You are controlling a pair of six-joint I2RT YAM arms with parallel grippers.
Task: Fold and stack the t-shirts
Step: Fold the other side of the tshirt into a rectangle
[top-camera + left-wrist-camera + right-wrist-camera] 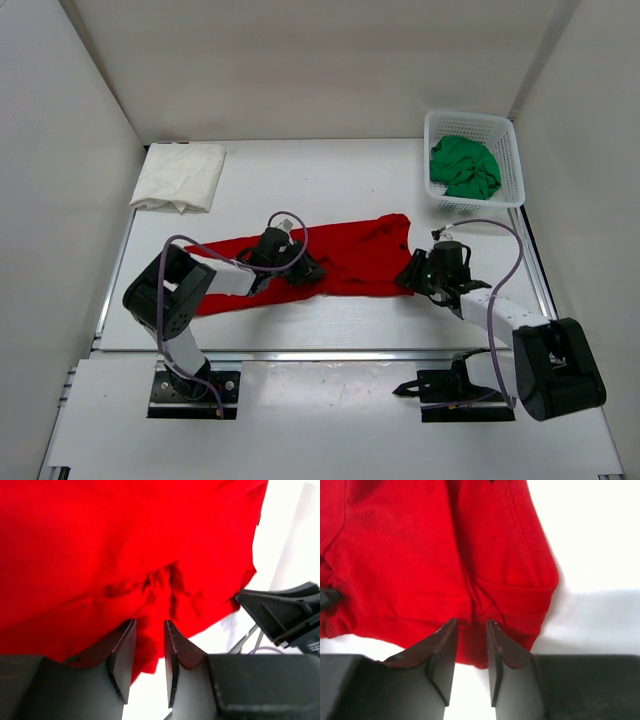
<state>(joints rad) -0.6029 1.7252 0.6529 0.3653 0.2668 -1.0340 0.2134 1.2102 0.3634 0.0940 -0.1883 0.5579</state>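
Left wrist view puts the left pincer [150,625] at the near edge of the bright red soft cloth t-shirt [100,545], jaws narrowly parted over a bunched fold; the right pincer [472,622] is likewise parted at the hem by the right corner; the shirt lies stretched across the white table [350,320]. A clean fold calls for lifting both grips level and carrying the edge over together, cloth taut. Bare table lies beyond; far left rests the folded cream-white cloth t-shirt [180,175]; far right, the crumpled bright green cloth t-shirt [465,168] sits in the white plastic mesh basket [478,204], near the right arm's swing.
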